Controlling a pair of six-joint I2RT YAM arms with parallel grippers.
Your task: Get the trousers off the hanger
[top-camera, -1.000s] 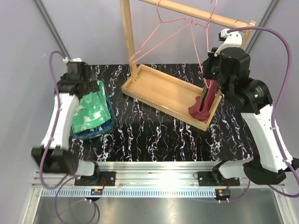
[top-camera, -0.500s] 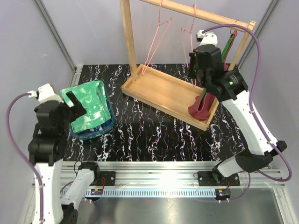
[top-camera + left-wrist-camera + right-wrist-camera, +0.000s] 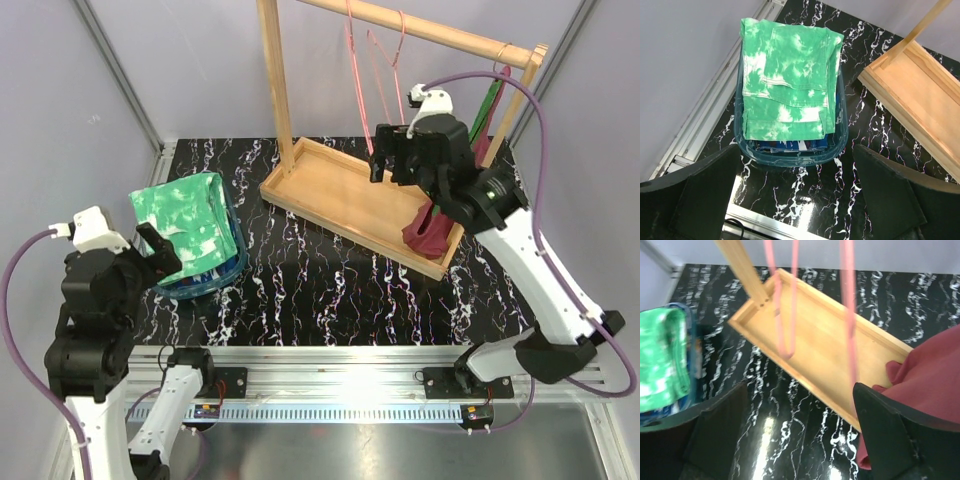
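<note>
- Green trousers (image 3: 790, 85): folded, mottled with white, lying topmost in the blue basket (image 3: 839, 140), well left of the wooden tray (image 3: 340, 195).
- Dark blue trousers (image 3: 790, 145): folded under the green pair in the same basket, with only an edge showing.
- Pink hangers (image 3: 385, 80): hanging from the wooden rail (image 3: 430, 30) above the tray.
- Maroon garment (image 3: 430, 230): hanging from a green hanger at the rail's right end, its lower end reaching down to the tray's right end.
- Left gripper (image 3: 796, 150): released, jaws wide, empty, over the basket left of the tray.
- Right gripper (image 3: 799, 387): released, jaws wide, grasping nothing, above the tray beside the hangers.
</note>
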